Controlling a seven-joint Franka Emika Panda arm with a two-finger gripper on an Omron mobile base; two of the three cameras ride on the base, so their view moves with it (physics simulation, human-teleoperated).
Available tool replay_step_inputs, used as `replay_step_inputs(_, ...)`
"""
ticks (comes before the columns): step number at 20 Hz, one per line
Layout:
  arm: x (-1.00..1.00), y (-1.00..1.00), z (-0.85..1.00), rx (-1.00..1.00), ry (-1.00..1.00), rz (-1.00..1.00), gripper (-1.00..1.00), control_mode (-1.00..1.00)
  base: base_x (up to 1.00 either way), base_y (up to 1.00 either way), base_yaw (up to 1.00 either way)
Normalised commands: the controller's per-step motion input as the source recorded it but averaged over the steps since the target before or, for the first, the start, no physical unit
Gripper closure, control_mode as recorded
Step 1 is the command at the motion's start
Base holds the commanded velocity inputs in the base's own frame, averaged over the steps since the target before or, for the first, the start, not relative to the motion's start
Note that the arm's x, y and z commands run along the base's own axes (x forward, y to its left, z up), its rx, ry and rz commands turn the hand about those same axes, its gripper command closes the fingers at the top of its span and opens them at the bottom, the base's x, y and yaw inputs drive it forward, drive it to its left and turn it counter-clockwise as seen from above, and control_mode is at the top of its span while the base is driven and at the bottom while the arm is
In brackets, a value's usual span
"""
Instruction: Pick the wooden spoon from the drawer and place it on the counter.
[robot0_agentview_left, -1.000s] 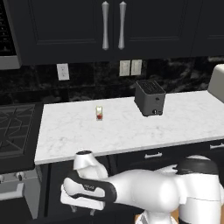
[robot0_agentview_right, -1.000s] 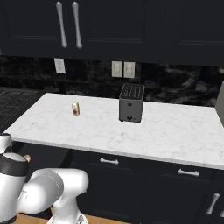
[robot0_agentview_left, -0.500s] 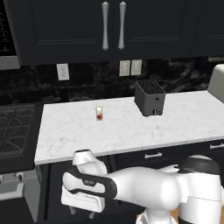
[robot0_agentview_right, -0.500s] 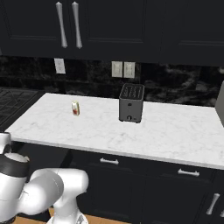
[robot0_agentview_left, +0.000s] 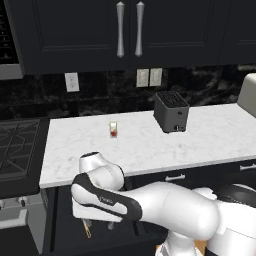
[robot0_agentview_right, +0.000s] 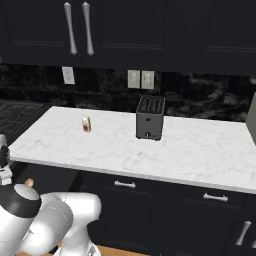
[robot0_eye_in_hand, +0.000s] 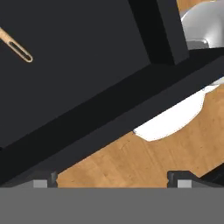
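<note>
Our hand has risen higher over the open drawer (robot0_eye_in_hand: 78, 65), gripper (robot0_eye_in_hand: 113, 178) wide open and empty, as the wooden spoon (robot0_eye_in_hand: 15, 45) lies off to one side

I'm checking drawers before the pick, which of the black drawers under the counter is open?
The wide drawer below the counter's stove end: pulled out, wooden spoon inside. The drawers right of it sit shut.

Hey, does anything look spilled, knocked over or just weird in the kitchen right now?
Nothing stands out. The small glass shaker with red contents and the dark grey toaster stand upright on the white marble counter, with no spill visible.
</note>
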Motion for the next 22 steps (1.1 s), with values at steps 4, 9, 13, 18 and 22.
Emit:
replay_step_inputs(4, 0.83, -0.57, -0.07, 0.00, -0.28, 0.59, -1.00, -1.00, 0.00, 0.00, 0.00)
replay_step_inputs(9, 0.62, -0.19, -0.25, 0.00, -0.22, 0.86, -1.00, -1.00, 0.00, 0.00, 0.00)
replay_step_inputs(13, 0.16, 0.39, -0.10, 0.01, -0.07, 0.71, -1.00, -1.00, 0.00, 0.00, 0.00)
replay_step_inputs(18, 0.21, 0.09, -0.08, 0.13, -0.08, 0.21, -1.00, -1.00, 0.00, 0.00, 0.00)
replay_step_inputs(22, 0.06, 0.00, -0.36, 0.34, -0.13, -0.09, -1.00, -1.00, 0.00, 0.00, 0.00)
